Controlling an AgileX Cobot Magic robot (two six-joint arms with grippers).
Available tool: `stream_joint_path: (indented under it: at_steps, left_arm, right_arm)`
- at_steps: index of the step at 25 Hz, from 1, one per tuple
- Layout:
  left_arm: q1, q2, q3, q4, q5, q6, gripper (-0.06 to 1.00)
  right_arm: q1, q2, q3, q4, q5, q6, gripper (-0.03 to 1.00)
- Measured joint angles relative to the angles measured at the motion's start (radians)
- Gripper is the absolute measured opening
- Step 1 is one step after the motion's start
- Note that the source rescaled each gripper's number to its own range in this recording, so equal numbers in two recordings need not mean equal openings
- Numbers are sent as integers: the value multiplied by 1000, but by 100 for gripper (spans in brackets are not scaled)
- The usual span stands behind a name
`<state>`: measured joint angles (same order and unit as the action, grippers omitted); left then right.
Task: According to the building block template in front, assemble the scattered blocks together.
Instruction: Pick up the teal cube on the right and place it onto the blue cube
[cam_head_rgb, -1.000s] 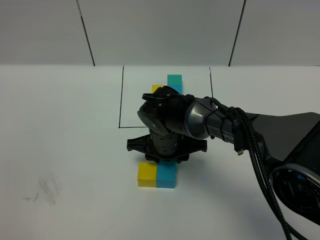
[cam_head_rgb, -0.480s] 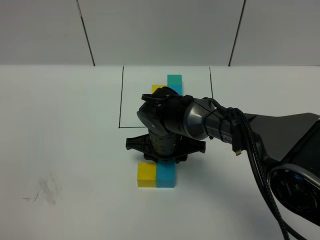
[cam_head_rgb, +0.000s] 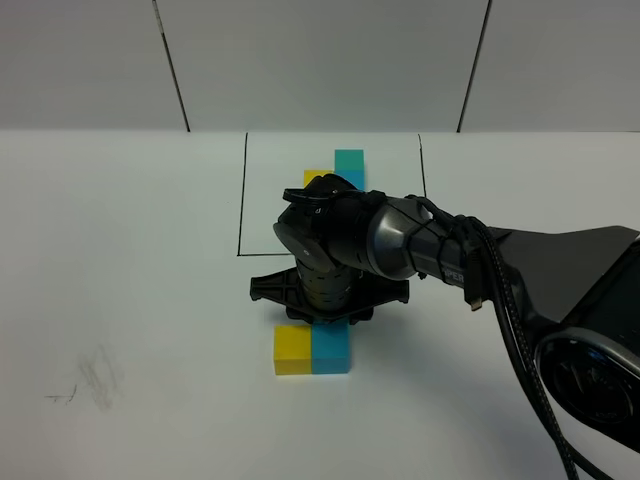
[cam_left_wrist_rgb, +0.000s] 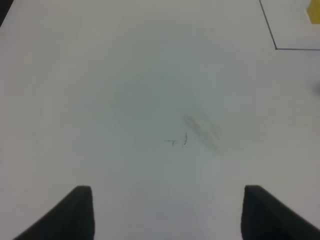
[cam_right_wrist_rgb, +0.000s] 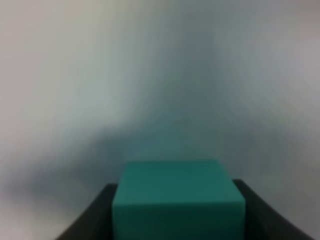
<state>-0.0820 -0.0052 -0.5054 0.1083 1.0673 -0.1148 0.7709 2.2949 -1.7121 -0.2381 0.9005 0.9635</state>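
My right pincer (cam_right_wrist_rgb: 178, 220) was clamped on the teal-green cube (cam_right_wrist_rgb: 178, 197), one dark finger (cam_right_wrist_rgb: 92, 217) pressed to each of its side faces. From the high camera the arm's wrist hid the cube, held low just behind the blue cube (cam_head_rgb: 331, 348), which sat touching the yellow cube side by side on the table (cam_head_rgb: 120, 250). The building block template (cam_head_rgb: 340, 168) stood at twelve o'clock from that pair, inside the marked square, showing teal-green behind blue with yellow at nine o'clock. So I judged the teal-green had to land on the table just behind the blue and touching it, the three o'clock cube. To do it well I needed to square its edges with the blue, lower straight, and let go only once it sat flat. My left pincer (cam_left_wrist_rgb: 167, 212) hung with fingers apart over bare table, holding nothing
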Motion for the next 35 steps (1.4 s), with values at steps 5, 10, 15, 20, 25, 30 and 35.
stream_joint_path:
  at_steps: [5, 10, 15, 20, 25, 30, 35]
  left_arm:
    - [0, 0, 0, 0, 0, 0, 42]
    - [0, 0, 0, 0, 0, 0, 42]
    - [0, 0, 0, 0, 0, 0, 42]
    - [0, 0, 0, 0, 0, 0, 42]
    - [0, 0, 0, 0, 0, 0, 42]
    - [0, 0, 0, 0, 0, 0, 42]
    - [0, 0, 0, 0, 0, 0, 42]
  right_arm:
    - [0, 0, 0, -1, 5, -16, 1]
    - [0, 0, -1, -1, 5, -36, 1]
    - [0, 0, -1, -1, 5, -46, 1]
    - [0, 0, -1, -1, 5, -50, 1]
    - [0, 0, -1, -1, 5, -50, 1]
    - [0, 0, -1, 0, 5, -51, 1]
    - [0, 0, -1, 1, 5, -58, 1]
